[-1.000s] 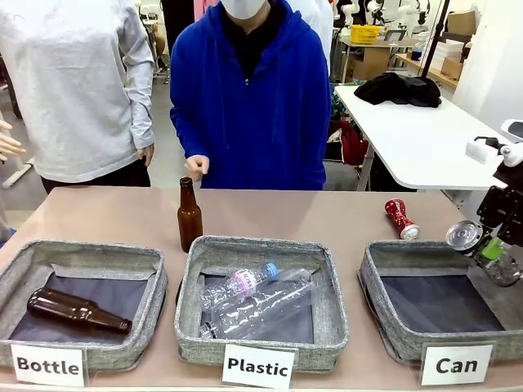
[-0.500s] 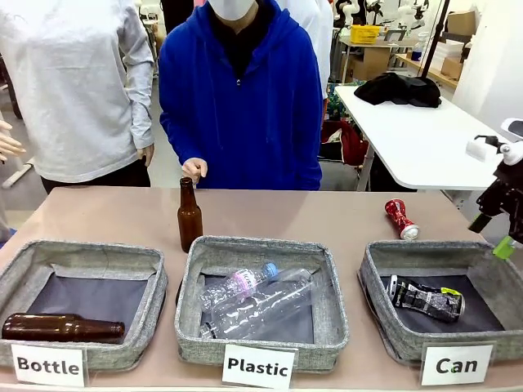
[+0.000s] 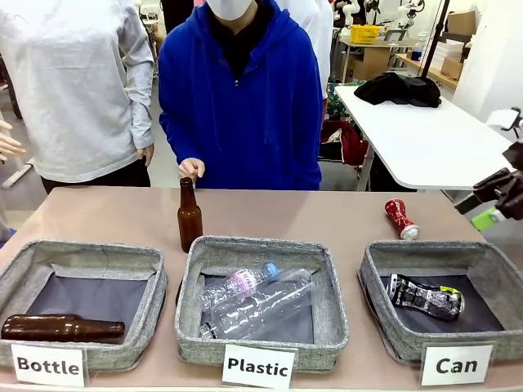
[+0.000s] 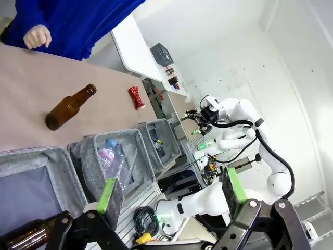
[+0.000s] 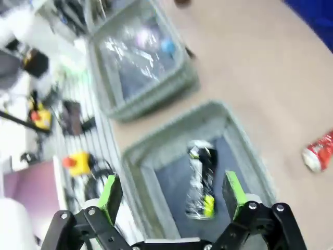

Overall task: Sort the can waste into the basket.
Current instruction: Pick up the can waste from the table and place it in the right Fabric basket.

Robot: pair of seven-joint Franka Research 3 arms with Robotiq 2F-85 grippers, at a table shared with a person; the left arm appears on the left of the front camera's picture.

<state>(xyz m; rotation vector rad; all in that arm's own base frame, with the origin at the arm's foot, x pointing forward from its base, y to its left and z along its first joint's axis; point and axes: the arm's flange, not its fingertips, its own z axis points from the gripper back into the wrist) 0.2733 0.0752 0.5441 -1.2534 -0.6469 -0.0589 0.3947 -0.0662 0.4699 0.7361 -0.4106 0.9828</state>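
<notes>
Right pincer (image 3: 480, 211) risen, open; crumpled black can (image 3: 425, 297) in woven basket (image 3: 374, 282).

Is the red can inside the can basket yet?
No, the red can lies on the table behind that basket.

White cards (image 3: 258, 366) label the left basket (image 3: 90, 251) "Bottle", middle basket (image 3: 261, 245) "Plastic", right basket (image 3: 425, 249) "Can".

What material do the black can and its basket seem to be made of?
Black can: likely thin metal, glossy print; it is crushed and creased, with bright glints. Basket: seemingly grey woven fabric, matt; soft walls, rough weave.
</notes>
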